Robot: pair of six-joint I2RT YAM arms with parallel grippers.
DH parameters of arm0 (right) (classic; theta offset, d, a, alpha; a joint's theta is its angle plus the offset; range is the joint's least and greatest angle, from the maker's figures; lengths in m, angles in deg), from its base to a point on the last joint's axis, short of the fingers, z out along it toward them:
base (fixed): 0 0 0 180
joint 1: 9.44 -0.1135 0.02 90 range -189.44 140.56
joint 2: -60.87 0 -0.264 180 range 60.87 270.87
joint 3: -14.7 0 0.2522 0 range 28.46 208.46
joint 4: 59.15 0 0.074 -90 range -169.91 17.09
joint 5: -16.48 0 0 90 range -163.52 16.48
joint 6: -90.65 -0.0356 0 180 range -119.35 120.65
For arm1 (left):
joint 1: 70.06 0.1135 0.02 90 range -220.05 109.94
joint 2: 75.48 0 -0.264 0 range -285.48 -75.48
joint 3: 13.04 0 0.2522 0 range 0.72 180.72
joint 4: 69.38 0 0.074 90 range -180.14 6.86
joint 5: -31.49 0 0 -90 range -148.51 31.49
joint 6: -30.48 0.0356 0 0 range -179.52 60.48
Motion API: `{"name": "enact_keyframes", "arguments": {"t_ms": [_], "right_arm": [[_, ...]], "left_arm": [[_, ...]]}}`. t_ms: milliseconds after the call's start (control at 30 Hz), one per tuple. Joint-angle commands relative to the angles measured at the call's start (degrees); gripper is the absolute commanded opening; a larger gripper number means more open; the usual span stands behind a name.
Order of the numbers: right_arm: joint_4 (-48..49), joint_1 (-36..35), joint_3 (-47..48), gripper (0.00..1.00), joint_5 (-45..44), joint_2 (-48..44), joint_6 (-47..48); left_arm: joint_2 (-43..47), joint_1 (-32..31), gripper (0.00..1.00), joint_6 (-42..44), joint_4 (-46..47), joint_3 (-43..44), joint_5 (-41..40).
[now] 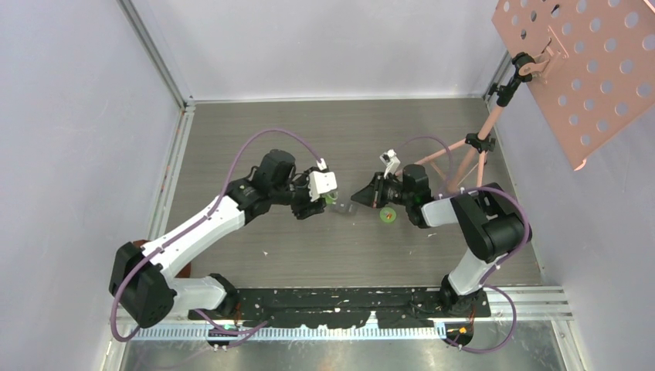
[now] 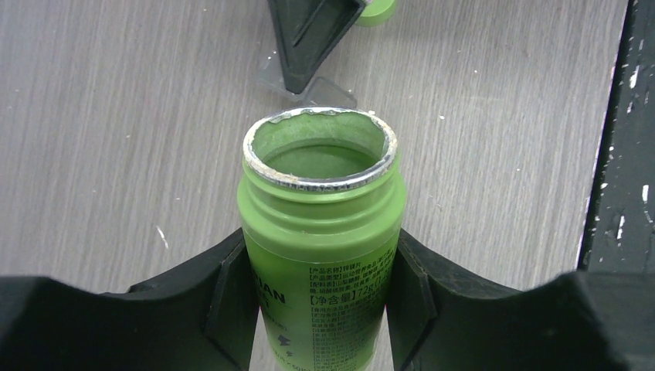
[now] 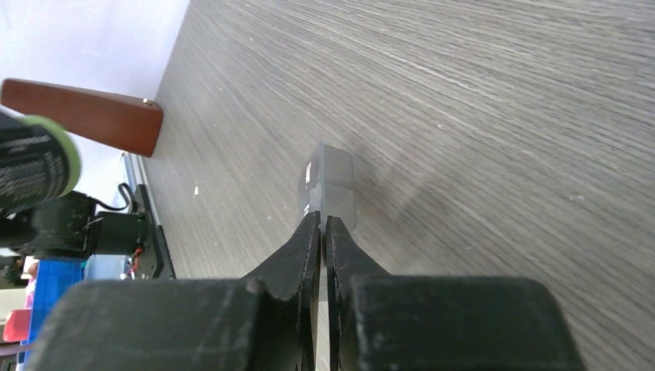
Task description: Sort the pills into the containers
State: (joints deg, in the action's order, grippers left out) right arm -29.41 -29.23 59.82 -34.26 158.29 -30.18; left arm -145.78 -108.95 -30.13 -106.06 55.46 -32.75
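My left gripper (image 1: 320, 202) (image 2: 320, 267) is shut on the green bottle (image 2: 320, 224), which also shows in the top view (image 1: 333, 199). The bottle is uncapped, and I see only green inside its open mouth. Its green cap (image 1: 386, 216) with a red mark lies on the table by the right gripper; its edge shows in the left wrist view (image 2: 378, 9). My right gripper (image 1: 360, 195) (image 3: 322, 220) is shut on the flat grey case (image 3: 332, 182), holding it by one edge close to the bottle's mouth; the case also shows in the left wrist view (image 2: 328, 91). No pills are visible.
A pink perforated board (image 1: 587, 69) on a tripod stand (image 1: 471, 154) stands at the back right. A brown object (image 3: 85, 116) lies near the left wall. A black strip (image 1: 347, 301) runs along the near edge. Walls enclose the table on three sides.
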Motion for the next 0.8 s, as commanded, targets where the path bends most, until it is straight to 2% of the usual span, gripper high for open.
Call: {"name": "enact_keyframes", "arguments": {"t_ms": [0, 267, 467, 600, 767], "right_arm": [[9.05, 0.47, -2.46, 0.06, 1.01, -6.19, -2.44], [14.62, -1.25, -6.45, 0.06, 1.16, -8.89, -9.13], [26.45, -4.14, -9.12, 0.06, -0.31, -6.89, -20.34], [32.75, -6.37, -10.11, 0.06, -2.61, -5.95, -27.27], [33.89, -7.15, -10.35, 0.06, -3.73, -7.27, -29.54]], "left_arm": [[-2.09, -0.63, 0.00, 4.57, -4.88, 5.25, -2.03], [-5.54, -2.80, 0.00, 11.73, -9.96, 7.79, -6.33], [-11.64, -5.97, 0.00, 16.07, -17.62, 12.62, -13.94], [-12.85, -6.35, 0.00, 16.57, -17.40, 12.89, -14.42], [-13.58, -6.80, 0.00, 16.75, -17.63, 13.37, -16.23]]}}
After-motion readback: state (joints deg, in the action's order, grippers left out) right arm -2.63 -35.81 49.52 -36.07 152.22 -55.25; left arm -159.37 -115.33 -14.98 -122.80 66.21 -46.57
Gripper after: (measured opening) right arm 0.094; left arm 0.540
